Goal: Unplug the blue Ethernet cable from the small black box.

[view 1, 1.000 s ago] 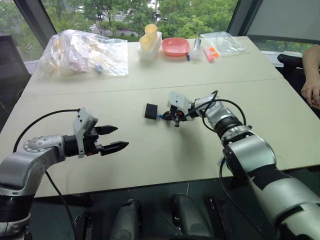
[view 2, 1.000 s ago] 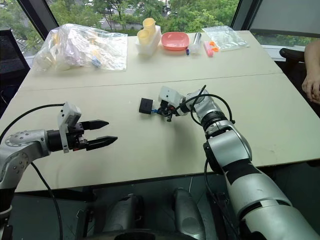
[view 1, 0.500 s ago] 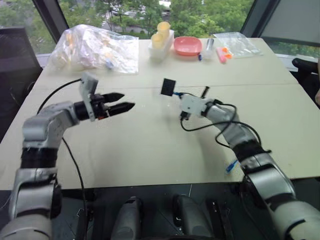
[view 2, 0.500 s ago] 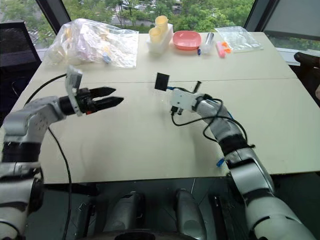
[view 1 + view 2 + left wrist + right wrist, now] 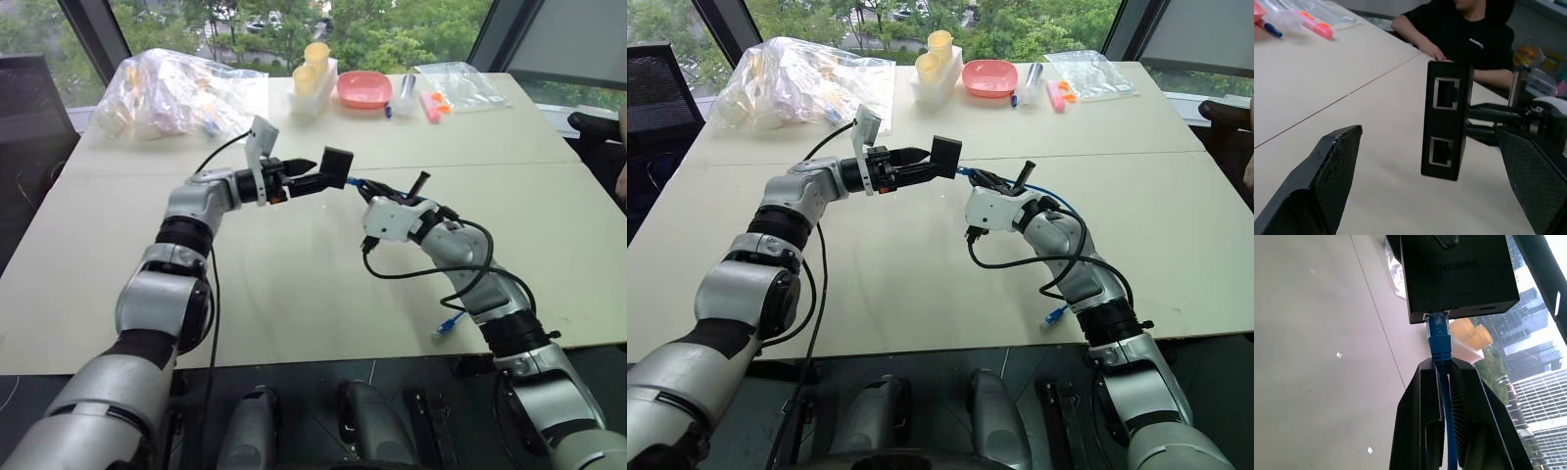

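Observation:
The small black box (image 5: 338, 166) hangs in the air over the table, its two empty ports (image 5: 1445, 93) facing my left gripper. The blue Ethernet cable (image 5: 1439, 330) is plugged into the box's far side. My right gripper (image 5: 1442, 364) is shut on the cable just behind the plug and holds the box up by it. My left gripper (image 5: 315, 173) is open and level, with the box at its fingertips and framed between its fingers (image 5: 1327, 171) without touching them. The cable's free end (image 5: 449, 323) lies on the table near its front edge.
At the table's far side lie a crumpled plastic bag (image 5: 176, 93), yellow cups (image 5: 315, 61), a pink bowl (image 5: 364, 90), markers (image 5: 431, 103) and a clear bag (image 5: 453, 83). A person in a black shirt (image 5: 1469, 34) sits at the table's right side.
My right gripper has lifted the box off the table by the cable. My left arm has swung forward and right until its open fingers reach the box. The camera view has also shifted.

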You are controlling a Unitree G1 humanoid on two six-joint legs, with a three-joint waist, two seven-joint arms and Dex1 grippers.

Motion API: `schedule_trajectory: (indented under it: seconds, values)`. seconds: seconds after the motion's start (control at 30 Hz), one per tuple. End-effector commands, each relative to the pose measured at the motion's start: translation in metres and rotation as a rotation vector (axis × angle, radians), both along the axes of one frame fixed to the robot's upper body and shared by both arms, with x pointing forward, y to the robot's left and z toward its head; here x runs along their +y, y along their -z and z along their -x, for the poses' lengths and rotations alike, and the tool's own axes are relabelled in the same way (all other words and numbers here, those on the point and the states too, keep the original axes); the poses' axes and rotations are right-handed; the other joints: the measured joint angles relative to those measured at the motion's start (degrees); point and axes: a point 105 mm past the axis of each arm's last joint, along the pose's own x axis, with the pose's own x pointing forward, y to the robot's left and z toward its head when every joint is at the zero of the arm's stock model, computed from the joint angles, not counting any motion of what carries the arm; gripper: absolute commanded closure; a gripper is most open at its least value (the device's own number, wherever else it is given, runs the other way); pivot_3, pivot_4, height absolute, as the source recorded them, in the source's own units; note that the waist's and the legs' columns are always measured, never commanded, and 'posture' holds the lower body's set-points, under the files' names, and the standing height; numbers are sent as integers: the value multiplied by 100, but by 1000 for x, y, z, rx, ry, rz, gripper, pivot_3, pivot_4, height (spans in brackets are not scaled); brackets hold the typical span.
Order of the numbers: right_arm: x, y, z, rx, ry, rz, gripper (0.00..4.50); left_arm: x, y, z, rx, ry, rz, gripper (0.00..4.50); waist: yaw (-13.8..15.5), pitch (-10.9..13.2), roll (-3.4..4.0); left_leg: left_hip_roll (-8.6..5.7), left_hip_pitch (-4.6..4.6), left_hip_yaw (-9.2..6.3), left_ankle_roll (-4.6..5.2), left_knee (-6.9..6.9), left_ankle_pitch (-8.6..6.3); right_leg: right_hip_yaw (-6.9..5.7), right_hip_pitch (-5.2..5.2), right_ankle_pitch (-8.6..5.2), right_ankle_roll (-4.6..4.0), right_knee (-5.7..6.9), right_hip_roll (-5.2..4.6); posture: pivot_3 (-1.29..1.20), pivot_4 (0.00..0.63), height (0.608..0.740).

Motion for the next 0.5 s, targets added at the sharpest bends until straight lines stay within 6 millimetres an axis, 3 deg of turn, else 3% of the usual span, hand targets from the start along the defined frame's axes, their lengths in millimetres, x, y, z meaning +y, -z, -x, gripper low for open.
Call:
schedule_trajectory:
  seconds: [0.03,0.1,0.13,0.17,0.43,0.5]
  values:
    - [-4,-18,5,-63,4,-14,4471,-5,-26,-5,-68,-6,51,0,11,0,0,0,0,0,0,0,0,0,0,0,0,0,0,0,150,740]
    - [-3,-19,5,-63,5,-14,4471,-6,-26,-5,-73,-6,48,0,8,0,0,0,0,0,0,1,0,1,1,0,0,0,0,0,150,740]
    - [-3,-19,5,-63,5,-13,4500,-6,-26,-5,-75,-7,47,523,8,0,0,0,0,0,0,1,0,0,0,0,1,0,0,0,150,740]
    - [-3,-19,6,-64,6,-13,4500,-7,-26,-5,-74,1,49,727,8,0,0,0,0,0,0,0,0,0,0,0,1,0,0,0,150,740]
    - [4,-22,12,-84,-21,25,4500,-11,-20,2,-51,72,34,3831,21,0,0,0,-2,-1,0,1,0,0,0,0,1,0,0,0,150,740]
    - [7,-22,13,-86,-29,34,4500,-11,-19,2,-47,71,37,3980,21,0,0,0,-2,-1,0,1,0,0,1,0,1,0,0,0,150,740]
